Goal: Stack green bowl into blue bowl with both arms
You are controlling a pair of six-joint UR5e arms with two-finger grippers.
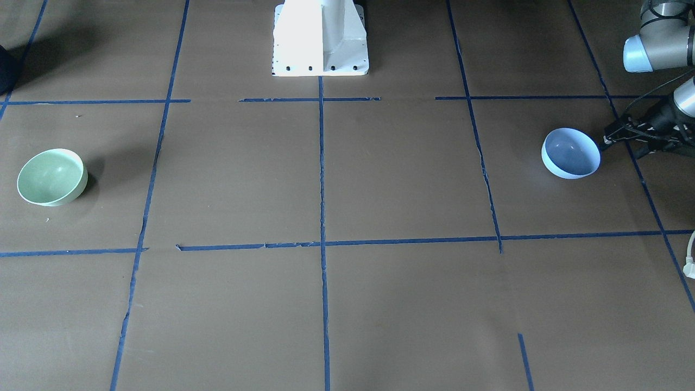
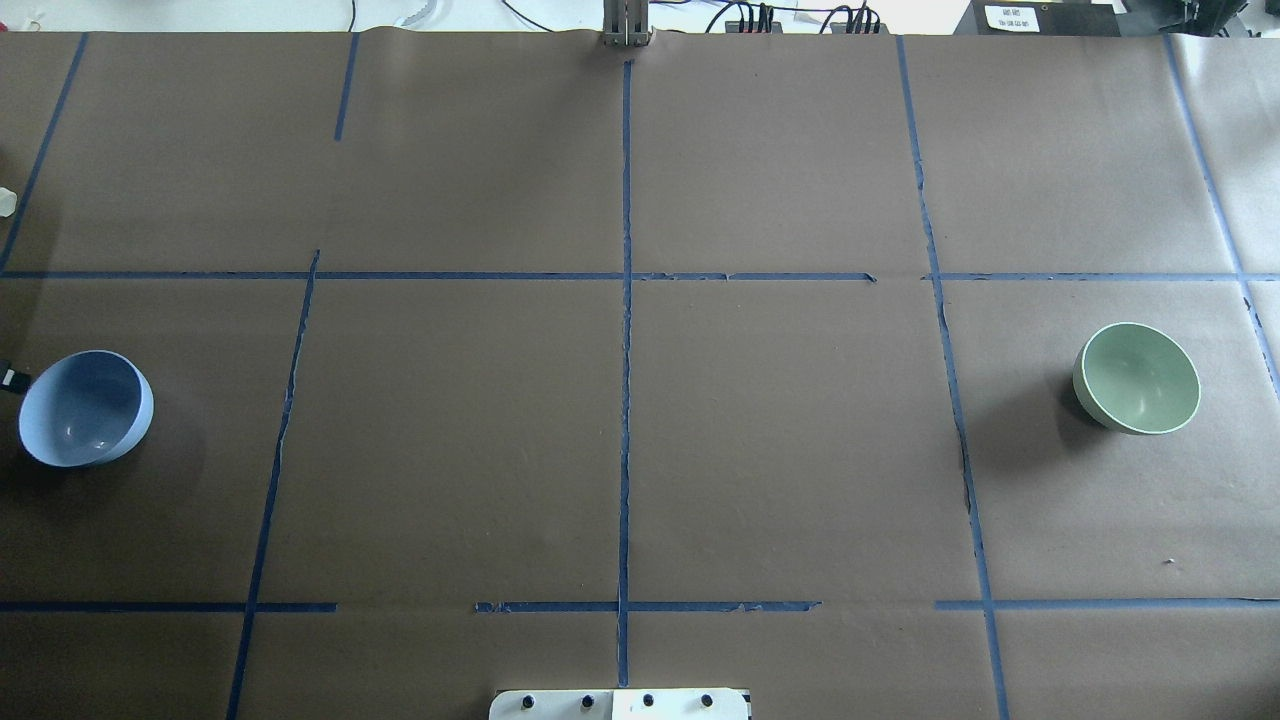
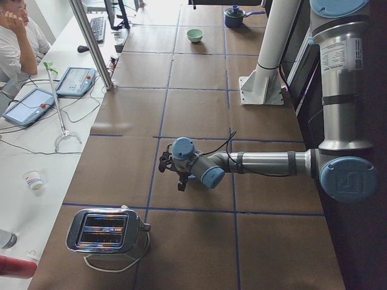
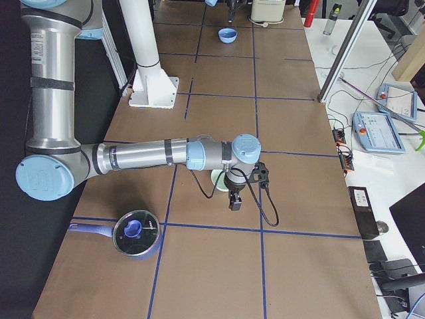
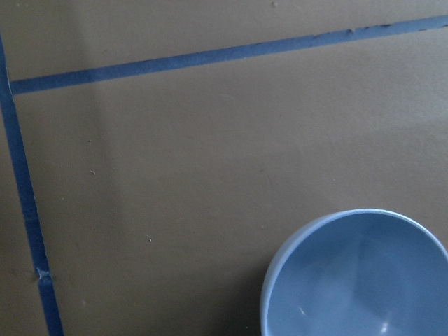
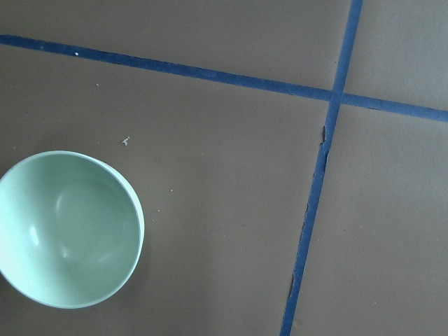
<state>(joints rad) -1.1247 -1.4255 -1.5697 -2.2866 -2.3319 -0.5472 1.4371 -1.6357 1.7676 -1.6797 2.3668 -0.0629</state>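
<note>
The brown paper-covered table (image 2: 780, 440) is marked into squares by blue tape (image 2: 626, 400). Seen from overhead, the white pedestal (image 1: 320, 38) stands at six o'clock. The left arm (image 3: 266, 163) reaches low across the table's nine o'clock end, and the right arm (image 4: 139, 156) does the same at the three o'clock end. A toaster (image 3: 106, 231) sits beyond the left arm and a lidded blue pan (image 4: 136, 234) beyond the right.

The blue bowl (image 2: 85, 408) rests upright at nine o'clock on the table. The green bowl (image 2: 1137, 378) rests upright at three o'clock, well apart from it.

The left gripper (image 1: 604, 142) is just beside the blue bowl's rim, on its nine o'clock side from overhead. Its jaws stand wide open. The right gripper (image 4: 235, 201) points down near the green bowl, and it is wide open too.
</note>
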